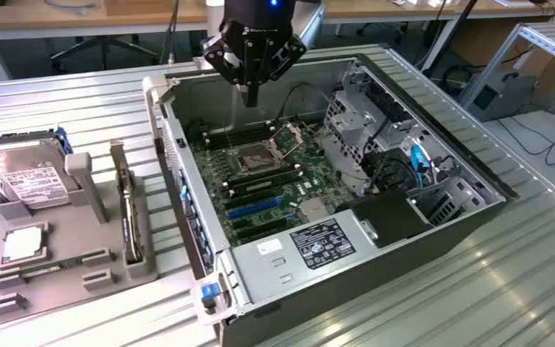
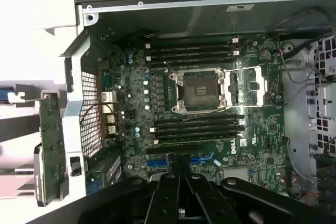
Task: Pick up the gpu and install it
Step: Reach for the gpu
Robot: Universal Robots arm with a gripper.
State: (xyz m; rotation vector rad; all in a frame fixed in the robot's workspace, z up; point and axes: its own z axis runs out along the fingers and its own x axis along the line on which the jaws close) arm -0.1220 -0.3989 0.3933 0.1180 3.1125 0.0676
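1. Exterior view: the gripper [image 1: 251, 100] hangs over the far end of an open computer case [image 1: 403, 271] that lies on its side on a ribbed metal surface [image 1: 519, 289]. Its fingers [image 1: 251, 88] are pressed together and hold nothing, pointing down toward the motherboard [image 1: 268, 184] near the empty processor socket [image 1: 258, 155].
2. Exterior view: the gpu [image 1: 131, 217] stands on edge in a slot of a grey holder [image 1: 66, 269] on the exterior view's left, just beside the case's outer wall and well apart from the gripper. The holder also carries a hard drive [image 1: 27, 177], leaning upright at its far end, and a square silver chip [image 1: 22, 244] lying flat.
3. Wrist view: the camera looks straight down into the case. The gripper [image 2: 181, 179] shows as dark fingers [image 2: 165, 198] closed against each other with nothing between them, above the motherboard [image 2: 252, 145] and its expansion slots.
4. Wrist view: the open socket [image 2: 199, 88] sits between two banks of black memory slots. The gpu [image 2: 50, 145] shows as a green-faced card outside the case, separated from the board by the perforated case wall [image 2: 90, 114].
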